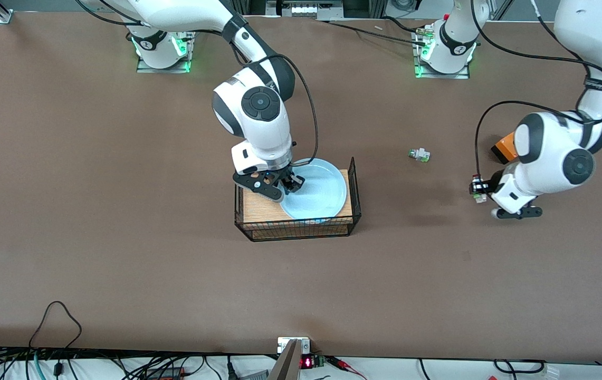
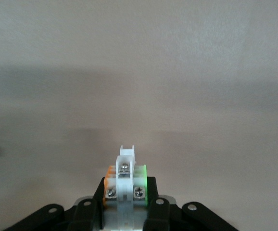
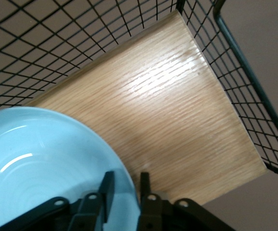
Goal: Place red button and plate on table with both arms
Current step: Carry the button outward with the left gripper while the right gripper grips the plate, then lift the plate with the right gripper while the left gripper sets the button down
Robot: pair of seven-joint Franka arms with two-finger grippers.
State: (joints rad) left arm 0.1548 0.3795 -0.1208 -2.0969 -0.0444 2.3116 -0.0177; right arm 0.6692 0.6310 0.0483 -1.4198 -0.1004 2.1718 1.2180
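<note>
Gripping plate point(image 3: 47, 159) rim on rack point(image 3: 168, 125), left fingers point(image 2: 111, 195) pinching red button point(image 2: 126, 182)

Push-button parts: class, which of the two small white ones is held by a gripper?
The red button, pinched in the left gripper's fingers over the table; the white-green part lies loose on it.
</note>
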